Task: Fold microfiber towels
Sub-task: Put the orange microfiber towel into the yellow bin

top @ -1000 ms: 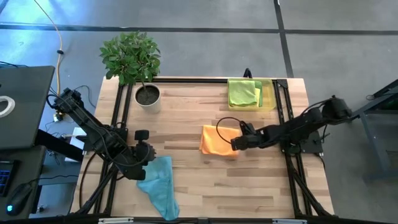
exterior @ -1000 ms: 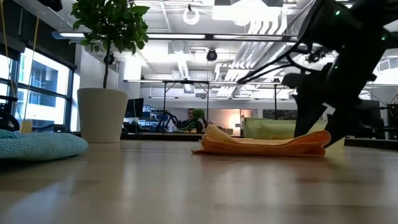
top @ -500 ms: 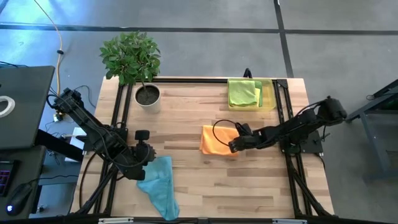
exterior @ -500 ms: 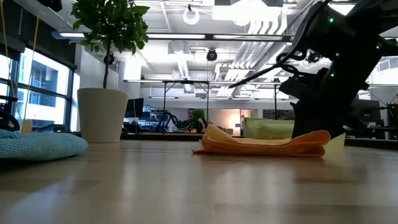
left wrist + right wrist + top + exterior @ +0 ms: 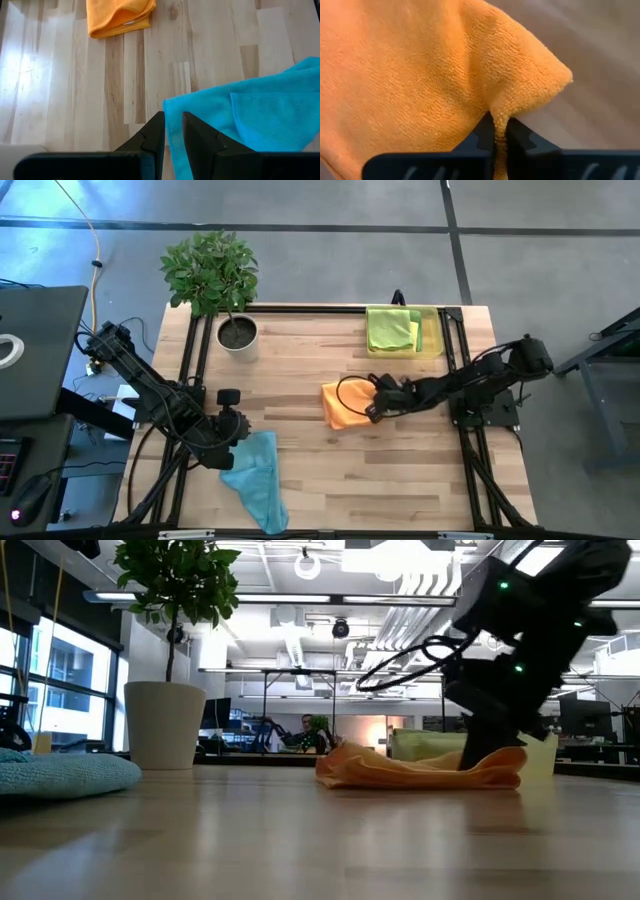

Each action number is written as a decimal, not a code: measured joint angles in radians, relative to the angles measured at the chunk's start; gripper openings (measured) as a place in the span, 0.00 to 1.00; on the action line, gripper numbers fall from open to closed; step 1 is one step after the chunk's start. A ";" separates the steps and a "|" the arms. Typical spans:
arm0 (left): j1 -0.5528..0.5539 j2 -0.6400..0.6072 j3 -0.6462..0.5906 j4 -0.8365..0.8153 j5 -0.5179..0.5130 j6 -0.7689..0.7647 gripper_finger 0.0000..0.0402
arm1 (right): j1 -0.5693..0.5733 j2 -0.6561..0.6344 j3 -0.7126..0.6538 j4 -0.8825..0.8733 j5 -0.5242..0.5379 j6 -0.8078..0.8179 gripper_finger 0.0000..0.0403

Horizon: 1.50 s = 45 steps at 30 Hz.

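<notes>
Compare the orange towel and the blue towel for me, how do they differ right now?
The orange towel lies mid-table, folded into a compact pad; the blue towel sprawls loosely at the table's near left edge. The right pincer is shut on the orange towel's edge; the left pincer hovers above the blue towel. In the low view, the orange towel bunches up, while the blue one lies flatter. Both are fuzzy cloths on the wooden table.

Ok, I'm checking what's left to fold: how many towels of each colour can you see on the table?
orange towel: 1
light blue towel: 1
lime green pile in the yellow tray: 1 pile; at least 2 cloths can be made out in it
Total: at least 4 cloth items in sight
</notes>
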<state>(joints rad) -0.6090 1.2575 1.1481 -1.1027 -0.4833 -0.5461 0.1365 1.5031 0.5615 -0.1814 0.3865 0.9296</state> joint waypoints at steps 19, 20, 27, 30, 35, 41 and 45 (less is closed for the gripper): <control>0.000 0.000 0.000 0.001 -0.023 -0.029 0.14 | -0.518 -0.003 0.442 -0.195 -0.028 -0.513 0.00; 0.000 0.000 0.000 0.001 -0.023 -0.033 0.14 | -0.545 -0.003 0.461 -0.209 -0.029 -0.524 0.00; 0.000 0.000 0.000 0.001 -0.023 -0.056 0.14 | -0.672 -0.004 0.538 -0.425 -0.029 -0.551 0.00; 0.000 0.000 0.000 0.001 -0.023 -0.054 0.14 | -0.697 -0.004 0.538 -0.512 -0.030 -0.583 0.00; 0.000 0.000 0.000 0.000 -0.023 -0.053 0.14 | -0.718 -0.004 0.538 -0.657 0.049 -0.638 0.00; 0.000 0.000 0.000 0.000 -0.023 -0.053 0.14 | -0.754 -0.004 0.538 -0.760 0.121 -0.676 0.00; 0.000 0.000 0.000 0.000 -0.023 -0.053 0.14 | -0.780 -0.004 0.538 -0.774 0.128 -0.683 0.00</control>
<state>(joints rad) -0.6090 1.2575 1.1481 -1.1027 -0.5060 -0.5991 -0.6440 1.4990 1.0996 -0.9552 0.5146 0.2464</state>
